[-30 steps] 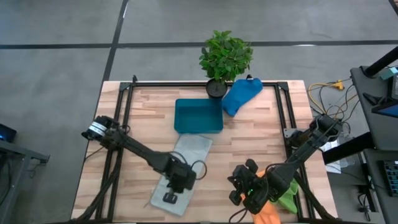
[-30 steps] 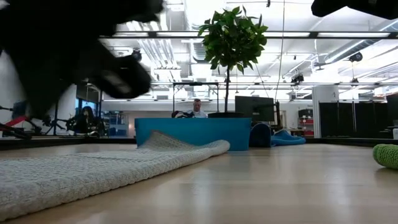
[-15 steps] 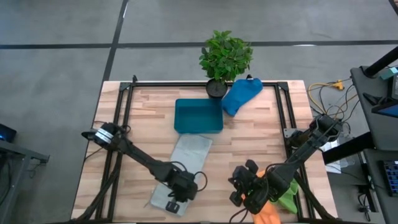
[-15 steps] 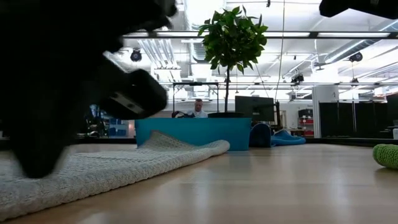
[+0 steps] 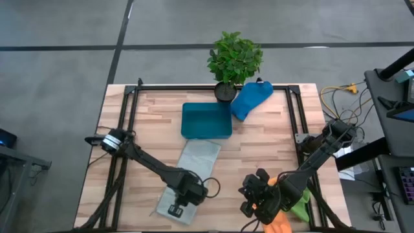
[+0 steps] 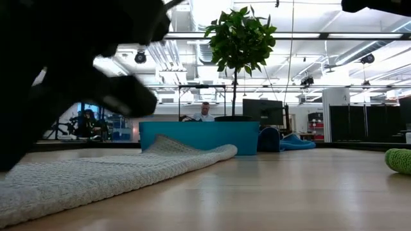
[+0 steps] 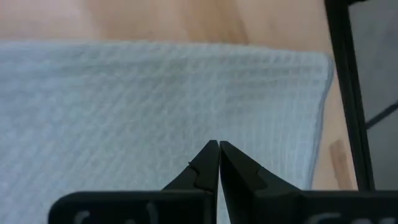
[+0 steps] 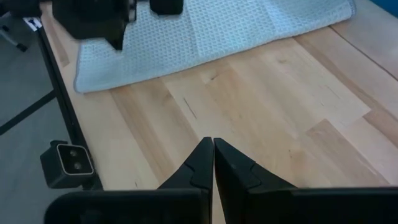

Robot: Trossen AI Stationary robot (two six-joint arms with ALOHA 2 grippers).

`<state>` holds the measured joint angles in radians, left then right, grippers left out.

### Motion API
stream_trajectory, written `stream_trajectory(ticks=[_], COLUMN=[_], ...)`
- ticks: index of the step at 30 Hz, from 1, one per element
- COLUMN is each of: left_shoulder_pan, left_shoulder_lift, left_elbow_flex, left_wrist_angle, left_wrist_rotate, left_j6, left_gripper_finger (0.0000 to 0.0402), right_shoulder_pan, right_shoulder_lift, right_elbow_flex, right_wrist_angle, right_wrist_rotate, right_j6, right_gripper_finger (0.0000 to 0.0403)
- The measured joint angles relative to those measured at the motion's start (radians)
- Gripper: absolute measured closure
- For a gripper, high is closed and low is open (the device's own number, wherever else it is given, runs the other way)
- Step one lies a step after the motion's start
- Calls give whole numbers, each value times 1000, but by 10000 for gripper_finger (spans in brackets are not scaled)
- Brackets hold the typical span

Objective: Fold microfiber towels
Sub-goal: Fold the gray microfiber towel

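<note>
The grey-white towel (image 5: 197, 158) lies as a long strip on the wood, from the blue tray toward the near edge; its far end curls up a little (image 6: 192, 154). My left gripper (image 5: 175, 209) is shut, pointing steeply down over the towel's near end (image 7: 186, 93). My right gripper (image 5: 247, 197) is shut above bare wood (image 8: 261, 112) near the front right, holding nothing. Behind it, the orange towel (image 5: 279, 223) and the green towel (image 5: 299, 208) lie at the near right corner. The blue towel (image 5: 251, 98) lies bunched at the far edge. My left gripper's shut fingertips (image 7: 217, 149) stand over the towel's near end, coming from above. I cannot tell whether they touch the cloth.
The blue tray (image 5: 206, 120) stands at the towel's far end, with a potted plant (image 5: 234, 59) behind it. A black frame (image 5: 129, 116) runs along the table's edges. Bare wood lies between the two grippers and right of the towel.
My left gripper has sunk toward the towel and gone a little toward the near edge, tipping more steeply down; it stays shut. The towel lies as before.
</note>
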<state>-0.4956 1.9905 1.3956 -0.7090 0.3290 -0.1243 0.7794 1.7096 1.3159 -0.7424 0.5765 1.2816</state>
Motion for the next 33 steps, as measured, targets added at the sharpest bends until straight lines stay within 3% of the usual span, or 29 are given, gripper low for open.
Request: stream_trajectory(ticks=[6,11,15,20,25,33], left_shoulder_pan=[-4,12,43,89,95,23], left_shoulder_lift=[70,98,103,92,-8,-187], left_elbow_flex=[18,33,24,28,18,-46], left_wrist_angle=[58,216,363,365,332,280], left_wrist_rotate=[28,23,-46,-130,-138,-157], left_j6=[0,-13,-54,-80,-78,-80], left_gripper_finger=[402,401,402,402,402,402], right_shoulder_pan=[1,6,11,16,17,12], right_shoulder_lift=[0,0,0,0,0,9], right_elbow_flex=[1,6,6,6,6,-9], right_wrist_angle=[1,1,3,22,65,308], right_wrist_rotate=[0,0,0,-1,0,0], right_j6=[10,21,33,45,-3,-325], right_gripper_finger=[394,394,394,394,394,394])
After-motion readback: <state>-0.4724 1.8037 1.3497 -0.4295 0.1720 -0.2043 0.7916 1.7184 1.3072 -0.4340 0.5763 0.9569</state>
